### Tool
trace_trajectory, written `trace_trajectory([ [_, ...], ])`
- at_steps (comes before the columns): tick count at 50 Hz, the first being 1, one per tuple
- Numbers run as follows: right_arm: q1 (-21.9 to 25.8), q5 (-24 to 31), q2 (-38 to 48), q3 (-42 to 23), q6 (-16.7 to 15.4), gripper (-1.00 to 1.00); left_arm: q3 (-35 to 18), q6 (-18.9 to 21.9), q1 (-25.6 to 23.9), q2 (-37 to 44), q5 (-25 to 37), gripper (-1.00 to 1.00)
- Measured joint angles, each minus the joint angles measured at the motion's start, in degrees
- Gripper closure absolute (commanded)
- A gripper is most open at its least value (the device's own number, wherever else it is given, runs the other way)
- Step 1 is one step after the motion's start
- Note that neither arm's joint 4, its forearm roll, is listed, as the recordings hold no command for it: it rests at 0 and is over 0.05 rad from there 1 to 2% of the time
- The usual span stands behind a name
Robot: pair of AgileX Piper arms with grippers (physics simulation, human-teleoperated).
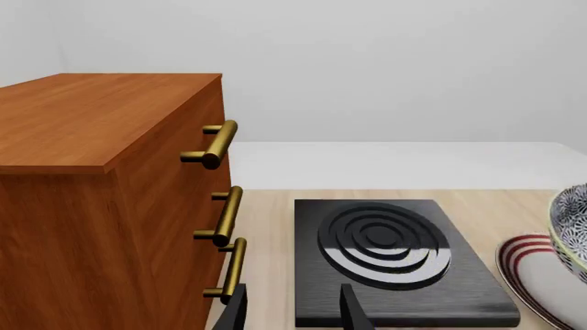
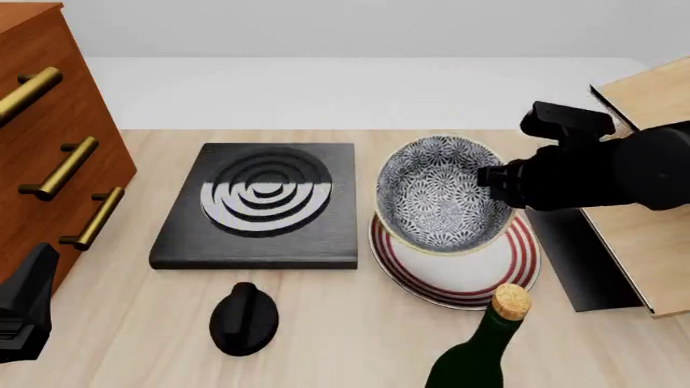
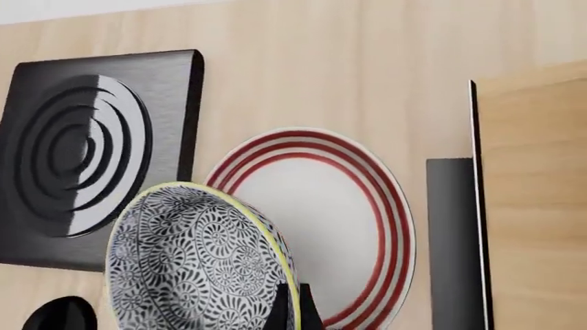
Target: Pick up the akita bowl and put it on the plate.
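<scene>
The akita bowl (image 2: 442, 194) hangs tilted just above the plate (image 2: 458, 279), its patterned inside facing the front camera. My right gripper (image 2: 490, 179) is shut on the bowl's right rim. In the right wrist view the fingers (image 3: 289, 306) pinch the cream rim of the bowl (image 3: 192, 261), with the red-ringed plate (image 3: 330, 220) below and beyond it. My left gripper (image 2: 24, 307) stays low at the table's near left by the cabinet. The left wrist view shows the left gripper (image 1: 293, 313) open and empty, with the bowl (image 1: 573, 227) and the plate (image 1: 537, 275) at the picture's edge.
A black square slab with grey rings (image 2: 264, 202) lies left of the plate. A wooden drawer cabinet (image 2: 44, 162) with brass handles stands at the far left. A black knob (image 2: 242, 319) and a corked bottle (image 2: 485, 347) sit near the front edge. A wooden board (image 2: 647, 162) is at the right.
</scene>
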Motion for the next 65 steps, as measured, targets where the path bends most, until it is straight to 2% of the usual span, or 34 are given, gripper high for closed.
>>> trace_trajectory([
  [17,-3.8,-6.0,2.1,5.8,1.3,1.0,0.0,0.0,0.0,0.0,0.0,-1.0],
  [45,-4.2,-14.7,6.4,11.8,4.2,1.0,0.0,0.0,0.0,0.0,0.0,-1.0],
  [57,-4.7,-16.2,7.2,12.5,3.8,1.0,0.0,0.0,0.0,0.0,0.0,-1.0],
  [58,-4.8,-16.2,7.2,12.5,3.6,-1.0,0.0,0.0,0.0,0.0,0.0,-1.0],
  [65,-5.1,-15.4,6.8,12.3,2.8,-1.0,0.0,0.0,0.0,0.0,0.0,-1.0],
])
